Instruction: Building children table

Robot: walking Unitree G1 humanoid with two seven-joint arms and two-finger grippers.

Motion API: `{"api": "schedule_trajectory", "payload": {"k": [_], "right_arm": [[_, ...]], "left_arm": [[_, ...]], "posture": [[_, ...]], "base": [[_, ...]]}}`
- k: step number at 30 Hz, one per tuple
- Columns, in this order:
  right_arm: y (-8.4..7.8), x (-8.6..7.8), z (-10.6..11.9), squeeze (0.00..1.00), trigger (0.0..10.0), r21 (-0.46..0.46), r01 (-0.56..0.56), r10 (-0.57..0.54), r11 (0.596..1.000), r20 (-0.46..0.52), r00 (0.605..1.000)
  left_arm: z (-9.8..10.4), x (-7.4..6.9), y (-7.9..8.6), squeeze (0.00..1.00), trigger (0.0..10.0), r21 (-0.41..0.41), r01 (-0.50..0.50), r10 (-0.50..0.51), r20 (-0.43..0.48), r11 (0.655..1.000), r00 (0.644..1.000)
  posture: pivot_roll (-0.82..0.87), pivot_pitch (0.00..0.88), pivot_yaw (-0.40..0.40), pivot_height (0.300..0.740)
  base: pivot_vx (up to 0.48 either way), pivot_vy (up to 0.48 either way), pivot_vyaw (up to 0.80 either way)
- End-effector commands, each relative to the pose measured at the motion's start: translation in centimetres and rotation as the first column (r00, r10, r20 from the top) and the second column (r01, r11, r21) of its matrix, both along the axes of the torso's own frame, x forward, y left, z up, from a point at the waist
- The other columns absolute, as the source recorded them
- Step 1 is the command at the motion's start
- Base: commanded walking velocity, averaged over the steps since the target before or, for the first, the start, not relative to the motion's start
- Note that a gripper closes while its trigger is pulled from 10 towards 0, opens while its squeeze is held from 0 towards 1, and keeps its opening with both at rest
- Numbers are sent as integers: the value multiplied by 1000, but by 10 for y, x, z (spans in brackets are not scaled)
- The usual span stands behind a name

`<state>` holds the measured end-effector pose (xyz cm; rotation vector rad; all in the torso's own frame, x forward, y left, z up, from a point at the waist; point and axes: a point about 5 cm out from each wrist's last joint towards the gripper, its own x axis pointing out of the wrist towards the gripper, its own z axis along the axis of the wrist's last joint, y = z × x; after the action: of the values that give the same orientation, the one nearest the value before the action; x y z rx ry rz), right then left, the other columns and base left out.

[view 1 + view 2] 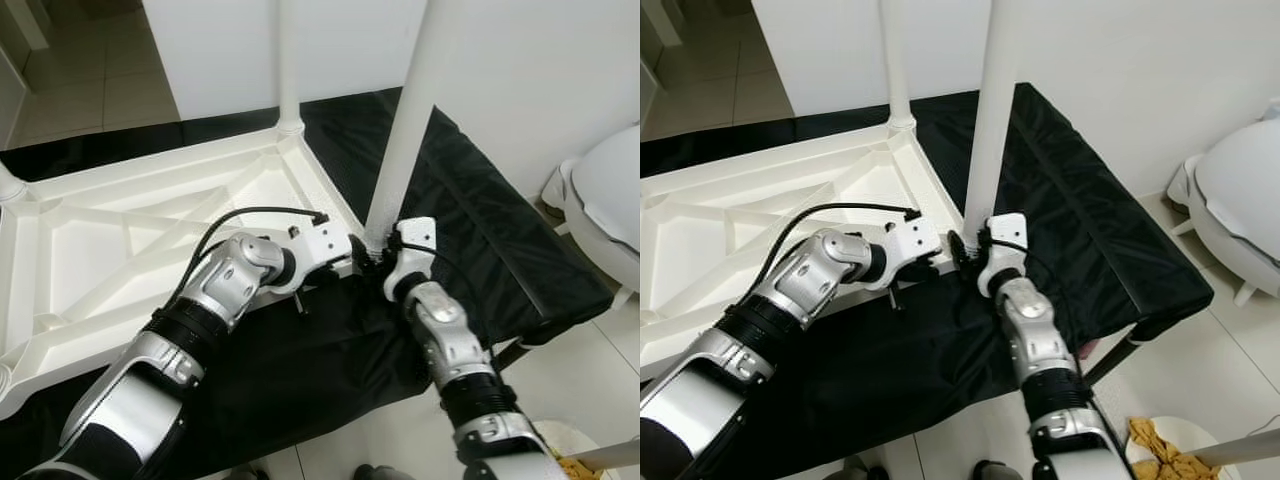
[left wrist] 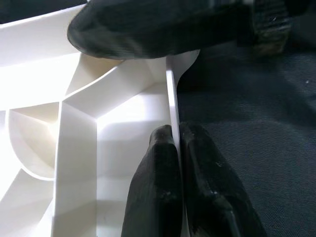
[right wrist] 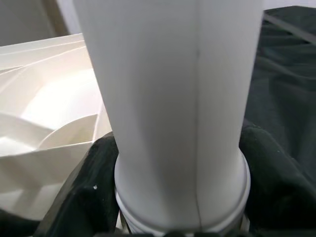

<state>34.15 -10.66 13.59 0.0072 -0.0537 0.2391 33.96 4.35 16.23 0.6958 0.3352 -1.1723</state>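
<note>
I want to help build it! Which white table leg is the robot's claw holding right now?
The near corner leg, the one closest to the robot. The right claw grips its base; the other upright leg stands untouched at the far corner.

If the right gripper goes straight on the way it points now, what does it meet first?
Nothing new: the right gripper is already shut on the white leg near its base, so it would press into it. Beyond the leg lies the tabletop, probably next.
</note>
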Motion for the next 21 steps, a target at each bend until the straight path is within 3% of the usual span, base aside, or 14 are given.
{"api": "schedule_trajectory", "payload": {"k": [1,12,13,15,16,21], "right_arm": [[-9,0,-11,0,0,33,137,-134,990,-80,988],[-2,-3,-11,0,157,-9,230,-230,973,-75,970],[-5,-2,-10,0,9647,-22,238,-239,971,-72,968],[-6,-2,-10,0,9647,-32,248,-250,968,-71,966],[-14,-1,-11,980,10000,-24,261,-262,965,-75,962],[-22,0,-8,1000,10000,-8,231,-231,973,-56,971]], "left_arm": [[-5,-8,-10,0,10000,11,81,-81,-18,997,997],[-4,-7,-10,0,10000,12,80,-80,-12,997,997],[-4,-7,-10,0,10000,12,80,-80,-11,997,997],[-4,-7,-10,0,10000,13,80,-79,-11,997,997],[-4,-7,-10,0,10000,12,78,-78,-10,997,997],[-5,-7,-11,0,10000,11,78,-78,-9,997,997]], "posture": [[-66,46,45,740],[-63,37,39,740],[-63,36,37,740],[-63,36,37,740],[-66,33,32,740],[-70,32,32,740]], "base": [[0,0,0],[0,0,0],[0,0,0],[0,0,0],[0,0,0],[0,0,0]]}}
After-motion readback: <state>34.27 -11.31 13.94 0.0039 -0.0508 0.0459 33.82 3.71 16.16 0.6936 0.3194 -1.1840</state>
